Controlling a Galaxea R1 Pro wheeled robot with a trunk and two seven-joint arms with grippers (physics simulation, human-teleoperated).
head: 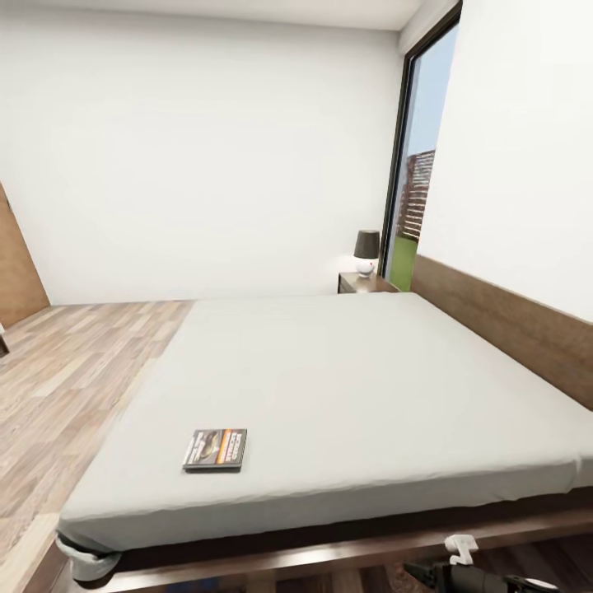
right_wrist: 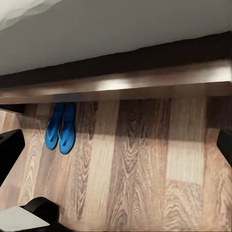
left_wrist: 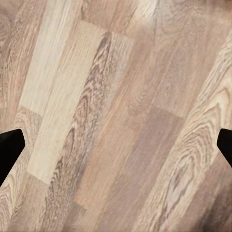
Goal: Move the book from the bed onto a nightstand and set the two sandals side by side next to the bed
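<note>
Floorboards (left_wrist: 116, 116) were what my left gripper (left_wrist: 116, 145) looked straight down on, its jaws spread wide and holding nothing. My right gripper (right_wrist: 116, 145) was likewise spread and empty, hanging low beside the near edge of the bed frame (right_wrist: 145, 79). Ahead of it I counted two blue sandals (right_wrist: 61, 126), lying side by side and touching, on the floor against the frame and partly in its shadow, their long axes running toward the bed.

Above that, in the head view, I saw one book (head: 215, 449) lying flat on the mattress (head: 329, 371), close to the near edge and toward the near left corner, its long side roughly along that edge. My right arm (head: 461, 568) showed low at the near side of the bed, well off to the right of the book. I judged the left arm the better placed for it, though both would have to rise over the frame first.

Farthest off, one nightstand (head: 362, 282) stood at the far corner of the bed beside the headboard (head: 502, 325), with a single lamp (head: 366, 251) on top, well apart from the book.
</note>
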